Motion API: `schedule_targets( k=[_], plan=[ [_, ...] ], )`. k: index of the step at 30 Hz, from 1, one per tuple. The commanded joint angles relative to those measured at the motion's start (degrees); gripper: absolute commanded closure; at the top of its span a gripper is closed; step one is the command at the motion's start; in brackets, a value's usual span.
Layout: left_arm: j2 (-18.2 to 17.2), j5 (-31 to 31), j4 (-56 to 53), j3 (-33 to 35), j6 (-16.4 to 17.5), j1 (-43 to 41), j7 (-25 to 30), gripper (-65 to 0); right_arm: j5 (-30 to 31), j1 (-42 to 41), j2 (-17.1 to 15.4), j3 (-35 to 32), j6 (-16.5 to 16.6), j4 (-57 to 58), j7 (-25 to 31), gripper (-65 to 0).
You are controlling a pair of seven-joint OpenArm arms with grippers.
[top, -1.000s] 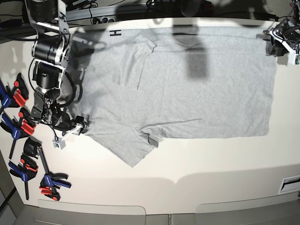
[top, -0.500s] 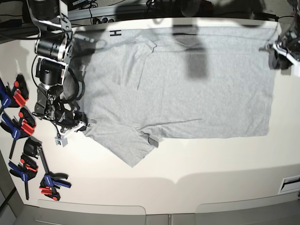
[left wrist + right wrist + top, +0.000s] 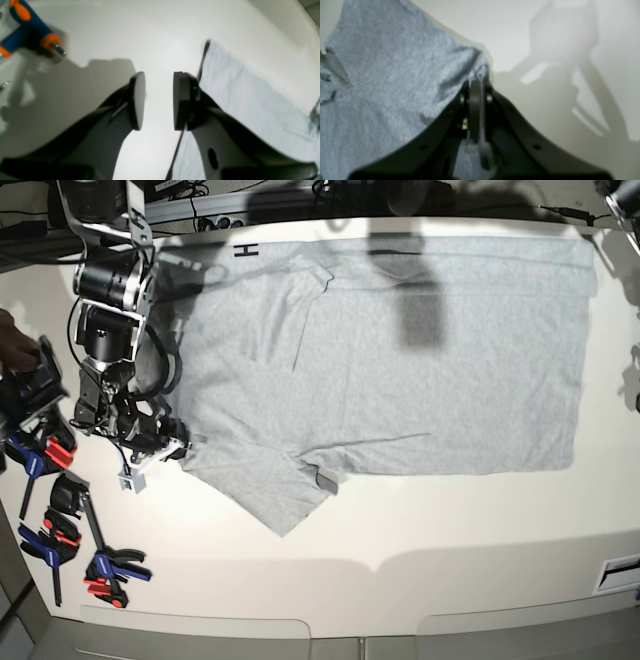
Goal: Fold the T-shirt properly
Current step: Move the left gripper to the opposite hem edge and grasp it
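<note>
Shifted since earlier: left gripper [image 3: 159,101], off the T-shirt's [image 3: 400,370] hem side, parted, empty; right gripper [image 3: 476,85] closed, apparently pinching its edge; fold likely next.

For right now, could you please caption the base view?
Right gripper pinches the grey T-shirt's edge.

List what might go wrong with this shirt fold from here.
The right claw is shut on one edge of the T-shirt while the left claw stands open off the fabric, so a one-sided pull may skew it. The crease running from the notch near the lower sleeve could get folded in as a wrinkle.
</note>
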State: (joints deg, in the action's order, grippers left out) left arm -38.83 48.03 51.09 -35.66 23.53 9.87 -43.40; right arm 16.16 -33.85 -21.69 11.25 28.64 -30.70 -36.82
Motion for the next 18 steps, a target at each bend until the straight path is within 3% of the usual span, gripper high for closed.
schedule_targets(
  k=[1,9,18],
  plan=[
    [-2.32,1.88,-2.40,-0.24,0.94,2.80,1.51,-17.3,-0.81,-1.25,-0.68,-0.07,-0.11,-0.50,-0.48,0.0],
    [-2.73,4.15,-22.82,1.05,2.19,13.40,1.51,-24.2,-0.81,-1.25,-0.68,-0.07,-0.11,-0.50,-0.50,0.0],
    [0.94,0.87,-26.12,11.41,2.16,18.80,2.58,-24.2,-0.92,-1.25,-0.68,-0.07,-0.11,-0.50,-0.66,0.0]
  ],
)
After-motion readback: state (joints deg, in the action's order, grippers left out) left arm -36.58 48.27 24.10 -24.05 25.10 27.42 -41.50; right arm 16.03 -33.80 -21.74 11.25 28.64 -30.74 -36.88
